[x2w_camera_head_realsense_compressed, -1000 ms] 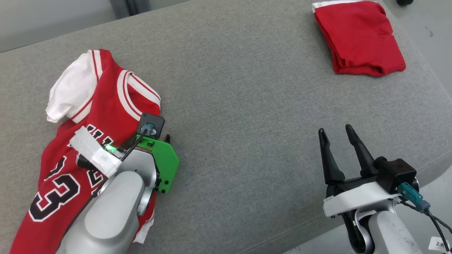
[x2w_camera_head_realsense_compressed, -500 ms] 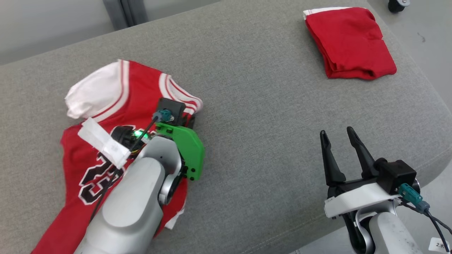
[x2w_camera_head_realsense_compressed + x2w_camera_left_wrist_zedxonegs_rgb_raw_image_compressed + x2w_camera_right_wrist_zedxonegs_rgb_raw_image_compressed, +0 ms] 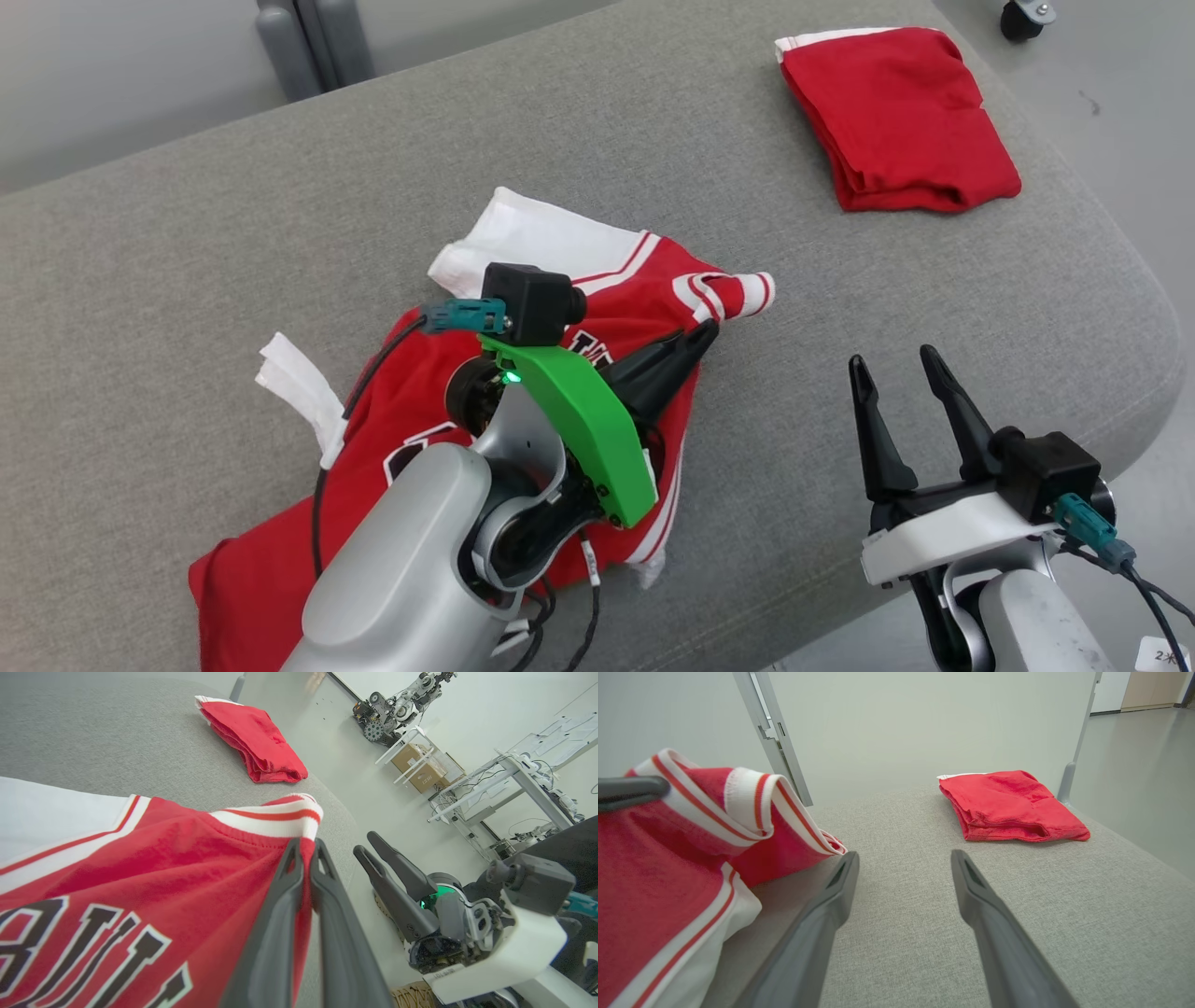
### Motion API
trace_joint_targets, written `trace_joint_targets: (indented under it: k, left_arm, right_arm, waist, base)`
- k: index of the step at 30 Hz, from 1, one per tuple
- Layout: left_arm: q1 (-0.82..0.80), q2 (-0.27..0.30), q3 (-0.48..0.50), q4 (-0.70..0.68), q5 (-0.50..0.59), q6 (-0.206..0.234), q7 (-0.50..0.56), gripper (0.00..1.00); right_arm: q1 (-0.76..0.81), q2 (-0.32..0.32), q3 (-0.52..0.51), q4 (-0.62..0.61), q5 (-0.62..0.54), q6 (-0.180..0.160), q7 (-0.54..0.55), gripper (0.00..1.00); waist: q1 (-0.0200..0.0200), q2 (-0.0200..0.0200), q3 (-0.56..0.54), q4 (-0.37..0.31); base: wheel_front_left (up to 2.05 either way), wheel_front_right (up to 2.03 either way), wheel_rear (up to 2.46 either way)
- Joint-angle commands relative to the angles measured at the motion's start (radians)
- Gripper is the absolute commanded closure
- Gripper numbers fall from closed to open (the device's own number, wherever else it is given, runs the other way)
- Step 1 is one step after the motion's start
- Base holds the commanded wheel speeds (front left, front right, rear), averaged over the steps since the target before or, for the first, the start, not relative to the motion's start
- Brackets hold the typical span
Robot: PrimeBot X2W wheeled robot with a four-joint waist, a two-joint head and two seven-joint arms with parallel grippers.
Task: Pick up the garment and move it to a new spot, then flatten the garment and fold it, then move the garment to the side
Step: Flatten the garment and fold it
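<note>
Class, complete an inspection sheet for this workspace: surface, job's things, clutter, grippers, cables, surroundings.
Surface: grey fabric cushion, with a rounded edge at the right.
Job's things: red and white jersey, crumpled, one striped edge raised.
Clutter: folded red garment at the far right corner, apart from the jersey.
Grippers: left gripper shut on the jersey's striped edge; right gripper open, holding nothing.
Cables: black cable loops from the left wrist over the jersey; right cable hangs off the right wrist.
Surroundings: pale floor, boxes on a rack, another robot, a caster.
</note>
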Motion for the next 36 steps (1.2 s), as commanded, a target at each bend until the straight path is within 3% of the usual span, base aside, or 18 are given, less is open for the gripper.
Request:
trace_joint_targets:
  k: [1,5,15,16,17,18,19,20,23,28,36]
  left_arm:
    - [-0.001,0.0,0.004,-0.018,-0.054,-0.008,-0.008,1.0]
    - [-0.057,0.003,0.048,0.015,-0.13,0.024,-0.044,1.0]
    - [-0.233,0.111,0.058,0.398,0.15,0.15,-0.234,1.0]
    - [-0.243,0.115,0.053,0.431,0.17,0.162,-0.249,0.96]
    - [-0.255,0.123,0.041,0.473,0.197,0.174,-0.261,0.65]
    - [-0.265,0.128,0.032,0.504,0.217,0.183,-0.27,0.49]
    - [-0.278,0.135,0.022,0.537,0.24,0.195,-0.282,0.17]
    - [-0.287,0.141,0.017,0.561,0.252,0.205,-0.293,0.0]
    - [-0.298,0.15,0.006,0.629,0.283,0.228,-0.318,0.0]
    - [-0.289,0.166,0.001,0.651,0.295,0.226,-0.374,0.0]
    - [-0.2,0.165,-0.084,0.446,0.38,0.264,-0.447,0.0]
  right_arm:
    - [-0.003,-0.001,-0.002,-0.002,-0.004,-0.002,-0.003,0.0]
    - [-0.004,-0.001,-0.006,-0.006,-0.007,-0.002,-0.003,0.0]
    - [-0.026,-0.001,0.003,-0.009,-0.002,-0.002,-0.003,0.0]
    - [-0.028,-0.001,0.003,-0.009,-0.003,-0.002,-0.003,0.0]
    - [-0.03,-0.001,0.002,-0.008,-0.004,-0.002,-0.003,0.0]
    - [-0.031,-0.001,0.001,-0.008,-0.006,-0.002,-0.003,0.0]
    - [-0.031,-0.001,-0.001,-0.008,-0.007,-0.002,-0.003,0.0]
    - [-0.03,-0.001,-0.002,-0.007,-0.01,-0.002,-0.003,0.0]
    - [-0.026,-0.001,-0.01,-0.002,-0.014,-0.002,-0.003,0.0]
    - [-0.006,-0.001,-0.015,0.001,-0.011,-0.002,-0.003,0.0]
    - [0.021,-0.001,-0.028,0.004,-0.018,-0.002,-0.003,0.0]
  waist:
    - [0.0,-0.0001,0.01,-0.01]
    - [0.0,-0.0001,0.033,-0.021]
    - [0.0,-0.0001,0.089,-0.04]
    - [0.0,-0.0001,0.091,-0.04]
    - [0.0,-0.0001,0.093,-0.039]
    - [0.0,-0.0001,0.093,-0.039]
    - [0.0,-0.0001,0.093,-0.037]
    - [0.0,-0.0001,0.093,-0.035]
    - [0.0,-0.0001,0.083,-0.025]
    - [0.0,-0.0001,0.055,0.004]
    - [0.0,-0.0001,-0.014,0.04]
  base:
    - [0.0,0.0,0.0]
    - [0.0,0.0,0.0]
    - [0.0,0.0,0.0]
    - [0.0,0.0,0.0]
    - [0.0,0.0,0.0]
    - [0.0,0.0,0.0]
    - [0.0,0.0,0.0]
    - [0.0,0.0,0.0]
    - [0.0,0.0,0.0]
    - [0.0,0.0,0.0]
    - [0.0,0.0,0.0]
